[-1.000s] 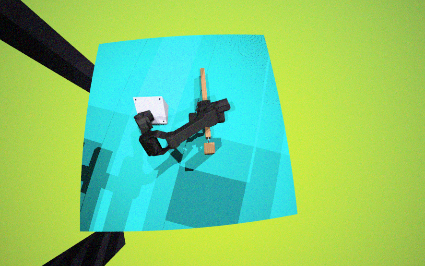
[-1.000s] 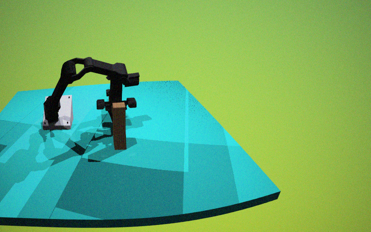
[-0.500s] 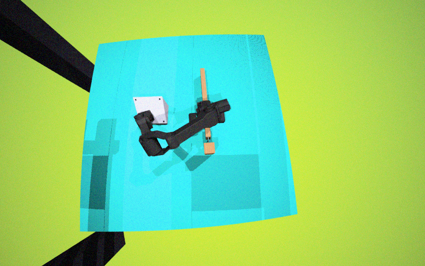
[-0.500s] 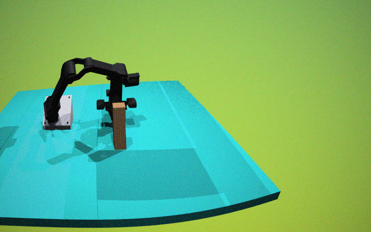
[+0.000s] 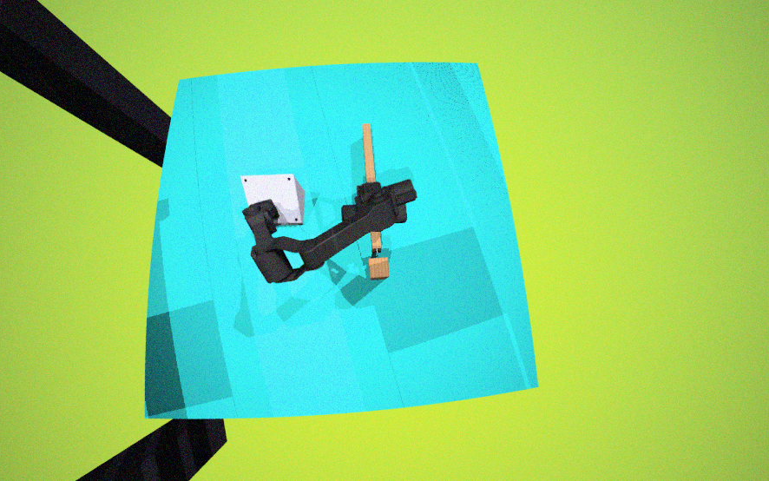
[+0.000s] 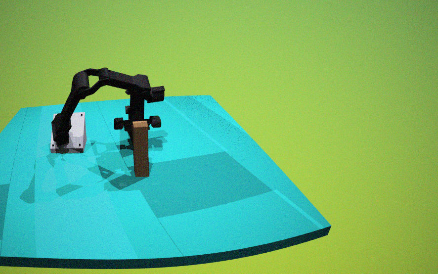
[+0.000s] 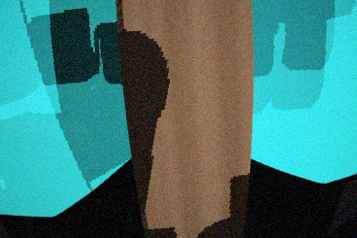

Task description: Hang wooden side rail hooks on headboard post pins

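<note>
The wooden side rail (image 5: pixel 368 154) (image 7: pixel 194 91) runs from its far end at the back to just short of the headboard post (image 5: pixel 378 268) (image 6: pixel 141 149), which stands upright. My gripper (image 5: pixel 370 194) (image 7: pixel 178 156) is shut on the rail along its middle part, with a black finger on each side in the wrist view. The dark steel hooks (image 5: pixel 376 252) show at the rail's near end, between it and the post's back face. The slot and pins are hidden, so I cannot tell whether the hooks are on the pins. The post hides the rail in the exterior view. Whether the far end touches the table is unclear.
A white base plate (image 5: pixel 268 187) (image 6: pixel 78 129) with dark holes lies at the left, by the arm's base. The arm arches from there over the rail. The cyan table (image 5: pixel 316 370) (image 6: pixel 88 238) carries several shadows. Large black beams (image 5: pixel 76 77) show at the left in the top view.
</note>
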`<state>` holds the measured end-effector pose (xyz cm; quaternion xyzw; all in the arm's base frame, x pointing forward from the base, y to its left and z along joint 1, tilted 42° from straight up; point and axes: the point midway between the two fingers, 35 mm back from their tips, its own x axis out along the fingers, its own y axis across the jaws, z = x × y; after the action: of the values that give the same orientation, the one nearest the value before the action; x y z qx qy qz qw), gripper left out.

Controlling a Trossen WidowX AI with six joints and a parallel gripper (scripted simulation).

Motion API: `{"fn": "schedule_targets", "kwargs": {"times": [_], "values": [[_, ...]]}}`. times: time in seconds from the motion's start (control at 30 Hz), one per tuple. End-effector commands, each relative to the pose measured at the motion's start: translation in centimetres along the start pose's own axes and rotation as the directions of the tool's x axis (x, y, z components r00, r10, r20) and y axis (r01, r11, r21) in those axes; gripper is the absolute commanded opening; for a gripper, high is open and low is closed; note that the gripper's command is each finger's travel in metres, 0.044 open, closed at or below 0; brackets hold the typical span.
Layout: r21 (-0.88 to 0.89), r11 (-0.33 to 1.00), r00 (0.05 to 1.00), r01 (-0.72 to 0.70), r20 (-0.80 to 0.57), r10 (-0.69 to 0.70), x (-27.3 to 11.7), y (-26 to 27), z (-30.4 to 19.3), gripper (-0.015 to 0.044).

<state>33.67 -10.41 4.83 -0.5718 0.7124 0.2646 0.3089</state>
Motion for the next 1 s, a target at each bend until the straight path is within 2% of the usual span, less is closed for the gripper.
{"fn": "schedule_targets", "kwargs": {"times": [0.0, 0.97], "values": [[-0.004, 1.000, 1.000, 0.005, 0.001, -0.005, -0.14, -0.04, -0.04, 0.0000], [-0.004, 1.000, 1.000, 0.005, 0.001, -0.005, -0.25, -0.16, -0.35, 0.0000]]}}
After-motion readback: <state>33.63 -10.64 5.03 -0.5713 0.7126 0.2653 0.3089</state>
